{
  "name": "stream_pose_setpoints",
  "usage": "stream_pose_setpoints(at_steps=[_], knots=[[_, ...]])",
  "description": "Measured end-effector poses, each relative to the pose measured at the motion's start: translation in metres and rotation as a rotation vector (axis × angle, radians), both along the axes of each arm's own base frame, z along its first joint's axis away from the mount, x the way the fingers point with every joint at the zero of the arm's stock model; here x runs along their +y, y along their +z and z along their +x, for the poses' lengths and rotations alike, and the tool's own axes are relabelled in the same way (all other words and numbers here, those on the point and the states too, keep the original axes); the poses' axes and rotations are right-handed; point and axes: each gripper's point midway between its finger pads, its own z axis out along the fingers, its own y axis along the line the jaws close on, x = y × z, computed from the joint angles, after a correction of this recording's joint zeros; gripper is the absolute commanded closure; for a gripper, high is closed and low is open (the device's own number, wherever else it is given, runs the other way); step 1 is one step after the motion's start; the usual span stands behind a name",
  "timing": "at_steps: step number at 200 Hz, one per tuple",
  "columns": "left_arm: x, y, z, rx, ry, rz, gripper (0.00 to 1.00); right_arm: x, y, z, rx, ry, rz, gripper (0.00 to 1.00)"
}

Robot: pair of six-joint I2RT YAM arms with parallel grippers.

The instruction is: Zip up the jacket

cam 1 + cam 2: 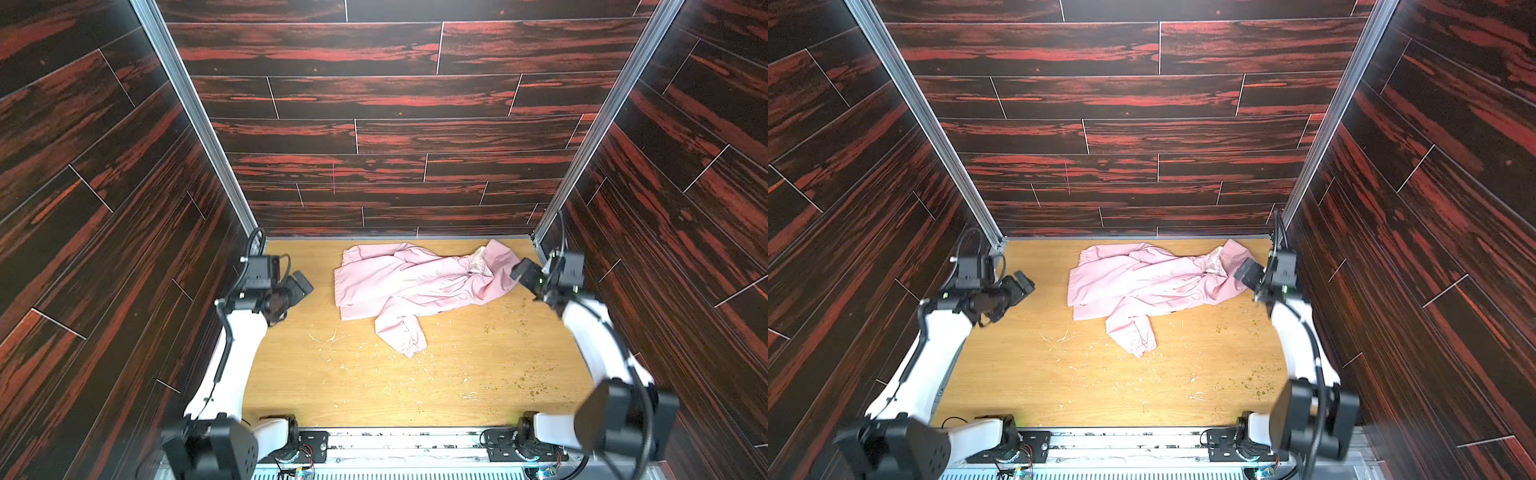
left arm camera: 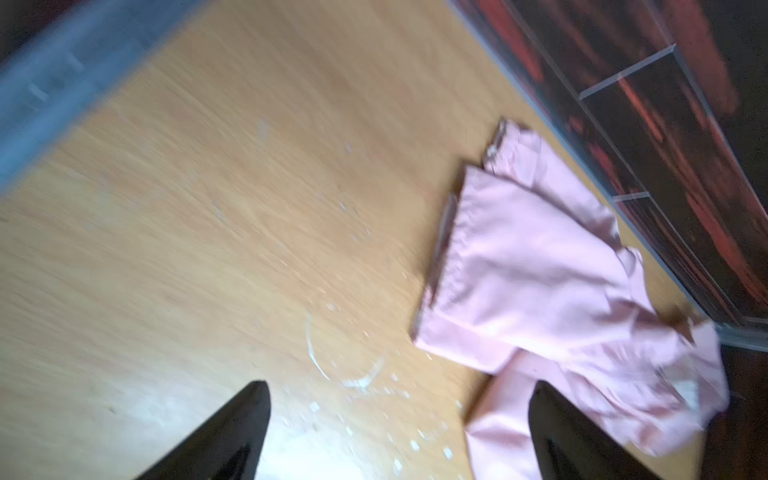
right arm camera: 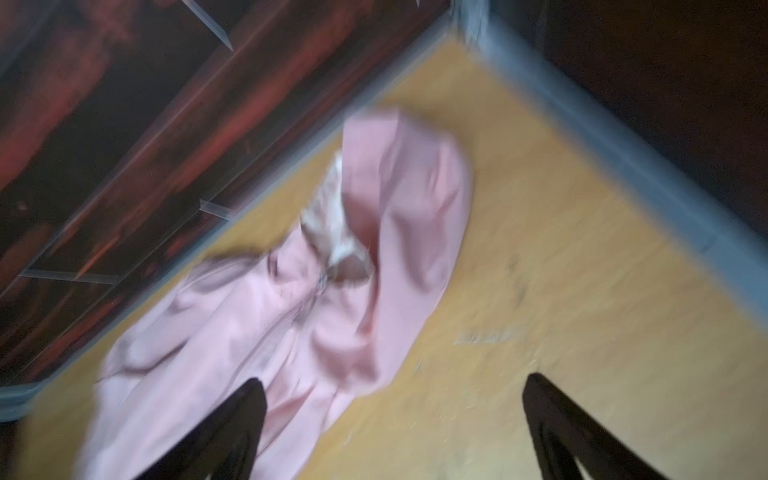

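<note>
jacket (image 1: 415, 282), pale pink, on wooden tabletop (image 1: 374, 386)

No legible text anywhere.

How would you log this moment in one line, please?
left gripper: open, empty | right gripper: open, empty | pink hooded jacket: crumpled on table, far side
</note>
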Motion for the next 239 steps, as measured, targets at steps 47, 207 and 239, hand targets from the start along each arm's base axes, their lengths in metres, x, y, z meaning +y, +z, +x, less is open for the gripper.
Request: stream_pose_setpoints(at_steps=[47,207,239], knots=[[0.031,-0.063,-0.005,-0.089,0.003,0.276,0.01,0.001,-0.06,-0.026,-0.113,0.061,-0.218,0.01],[0.055,-0.132,0.05,-0.264,0.032,0.579,0.01,0.007,-0.105,0.008,-0.23,0.08,-0.356,0.01],[0.055,-0.133,0.05,-0.259,0.034,0.581,0.01,0.007,-0.105,0.008,-0.233,0.08,-0.355,0.01]])
